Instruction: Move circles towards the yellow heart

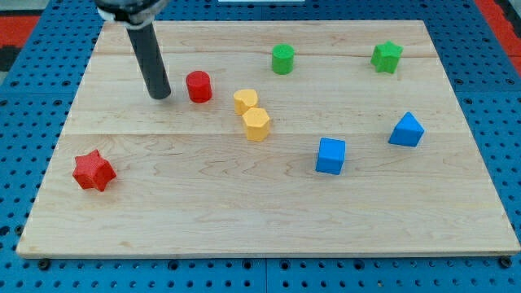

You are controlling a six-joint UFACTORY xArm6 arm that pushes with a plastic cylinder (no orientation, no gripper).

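Observation:
My tip rests on the board at the upper left, just left of the red circle, with a small gap between them. The yellow heart lies to the right of the red circle. A yellow hexagon touches the heart from below. The green circle stands near the top centre, above and to the right of the heart.
A red star lies at the lower left. A green star is at the top right. A blue cube and a blue triangle block sit at the right. The wooden board lies on a blue pegboard.

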